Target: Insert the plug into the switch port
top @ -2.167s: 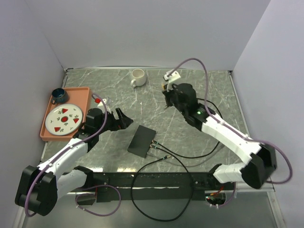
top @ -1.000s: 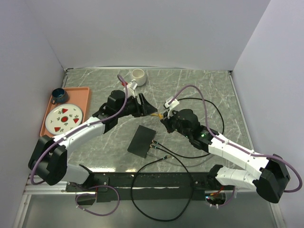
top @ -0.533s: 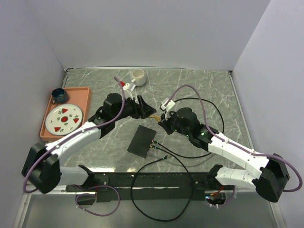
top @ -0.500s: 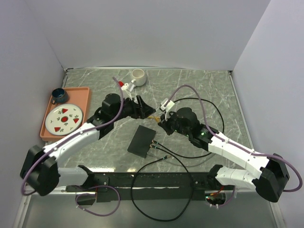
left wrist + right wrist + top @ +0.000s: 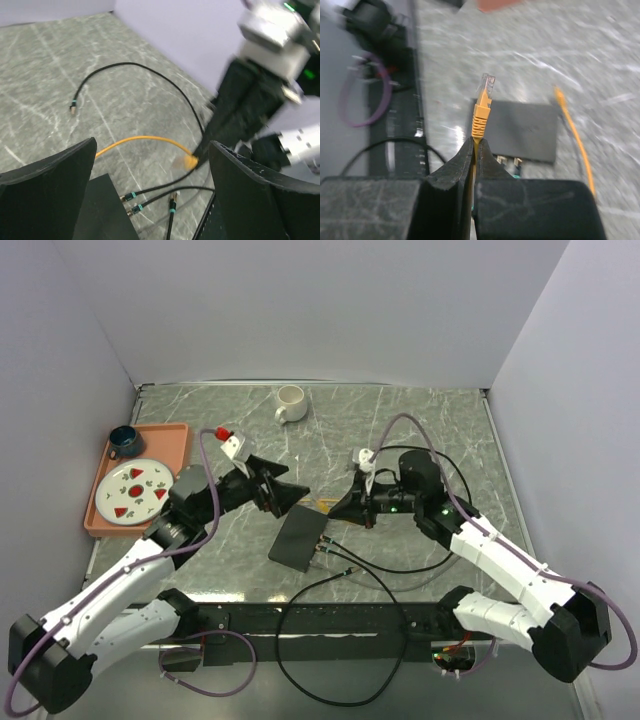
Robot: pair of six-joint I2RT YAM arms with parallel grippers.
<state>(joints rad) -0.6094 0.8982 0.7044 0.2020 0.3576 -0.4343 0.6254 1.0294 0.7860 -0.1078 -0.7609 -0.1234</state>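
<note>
My right gripper (image 5: 474, 142) is shut on the orange cable just behind its plug (image 5: 482, 102). The plug points at the flat black box (image 5: 520, 129). In the top view this gripper (image 5: 345, 510) hovers just right of the box (image 5: 298, 537). The box's port edge (image 5: 322, 540) holds two black plugs (image 5: 507, 161); the ports themselves are too small to make out. My left gripper (image 5: 288, 494) is open and empty, above the box's far end. In its wrist view (image 5: 152, 150) the orange cable (image 5: 145, 140) and the box corner (image 5: 102, 210) lie between its fingers.
Black cables (image 5: 400, 565) loop over the table right of the box, and one loose black plug (image 5: 171, 199) lies by the port edge. An orange tray (image 5: 178, 435) with a plate (image 5: 135, 490) and a dark cup is at the left. A white mug (image 5: 290, 402) stands at the back.
My left arm has moved slightly to the right and its open gripper now sits higher, over the box. My right gripper has swung round and come down nearer the box's port edge, still holding the plug.
</note>
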